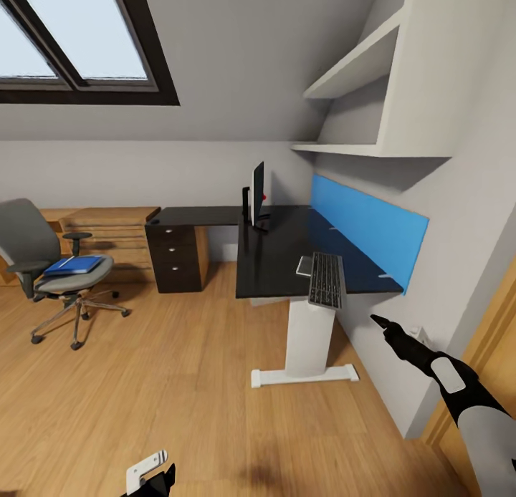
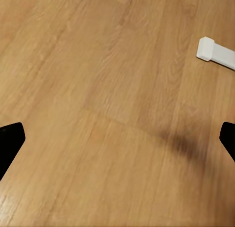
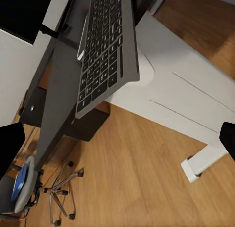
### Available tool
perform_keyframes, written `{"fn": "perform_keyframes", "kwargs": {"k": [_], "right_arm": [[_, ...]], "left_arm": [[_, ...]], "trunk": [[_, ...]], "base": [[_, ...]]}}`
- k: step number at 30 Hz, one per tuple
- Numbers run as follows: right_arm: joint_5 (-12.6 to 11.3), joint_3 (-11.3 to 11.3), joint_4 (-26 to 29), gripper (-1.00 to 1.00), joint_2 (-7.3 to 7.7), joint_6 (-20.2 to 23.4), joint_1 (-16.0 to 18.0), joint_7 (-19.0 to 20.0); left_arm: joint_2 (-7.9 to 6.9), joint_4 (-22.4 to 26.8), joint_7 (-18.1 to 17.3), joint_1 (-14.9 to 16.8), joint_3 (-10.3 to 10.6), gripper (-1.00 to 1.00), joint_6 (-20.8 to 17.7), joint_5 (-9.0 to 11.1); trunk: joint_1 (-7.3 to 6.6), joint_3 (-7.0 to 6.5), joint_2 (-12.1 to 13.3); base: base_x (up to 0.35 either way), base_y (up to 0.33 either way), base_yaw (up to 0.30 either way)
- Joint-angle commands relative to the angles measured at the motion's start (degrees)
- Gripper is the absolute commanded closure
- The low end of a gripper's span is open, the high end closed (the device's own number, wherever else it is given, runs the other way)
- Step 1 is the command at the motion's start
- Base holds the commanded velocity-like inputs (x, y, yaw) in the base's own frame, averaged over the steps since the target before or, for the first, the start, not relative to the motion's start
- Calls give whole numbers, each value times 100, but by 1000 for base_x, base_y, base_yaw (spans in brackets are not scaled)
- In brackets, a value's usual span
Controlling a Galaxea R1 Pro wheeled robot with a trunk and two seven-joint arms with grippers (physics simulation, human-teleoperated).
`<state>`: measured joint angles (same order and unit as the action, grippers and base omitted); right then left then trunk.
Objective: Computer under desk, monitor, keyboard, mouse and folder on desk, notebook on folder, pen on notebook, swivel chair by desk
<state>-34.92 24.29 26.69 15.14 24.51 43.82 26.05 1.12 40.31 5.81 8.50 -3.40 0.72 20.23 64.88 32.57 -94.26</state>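
The desk [image 1: 279,246] stands against the right wall with the monitor [image 1: 258,195] upright at its far end. The keyboard [image 1: 326,280] lies on the near end, overhanging the front edge, also in the right wrist view as keyboard [image 3: 103,55]. A small greyish notebook [image 1: 304,266] lies beside it. The swivel chair [image 1: 43,261] stands at the left, well away from the desk, with the blue folder [image 1: 72,265] on its seat. My right gripper [image 1: 378,321] hangs open just in front of the keyboard. My left gripper [image 1: 154,475] is open, low over the floor. Computer, mouse and pen are out of view.
The desk's white pedestal leg [image 1: 308,336] and its foot [image 2: 215,53] stand on the wooden floor. A black drawer unit [image 1: 175,257] and low wooden shelving [image 1: 107,232] line the back wall. White shelves [image 1: 358,74] hang above the desk. An oak door frame [image 1: 487,339] is at my right.
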Motion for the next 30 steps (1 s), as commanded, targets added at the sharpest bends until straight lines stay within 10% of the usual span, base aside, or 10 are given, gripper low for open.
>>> {"fn": "perform_keyframes", "kwargs": {"k": [1,24,30], "right_arm": [[-35,30,-15,-100,-2,53,5,17],[-545,52,-244,-100,-77,51,4,218],[-1109,53,-494,-100,-113,52,4,192]], "left_arm": [[4,3,8,4,-3,-100,6,60],[11,2,8,2,-3,-100,-1,51],[11,3,8,2,-3,-100,-1,51]], "trunk": [[22,24,-45],[527,437,-967],[659,545,-1208]], "base": [[0,0,0],[0,0,0],[0,0,0]]}}
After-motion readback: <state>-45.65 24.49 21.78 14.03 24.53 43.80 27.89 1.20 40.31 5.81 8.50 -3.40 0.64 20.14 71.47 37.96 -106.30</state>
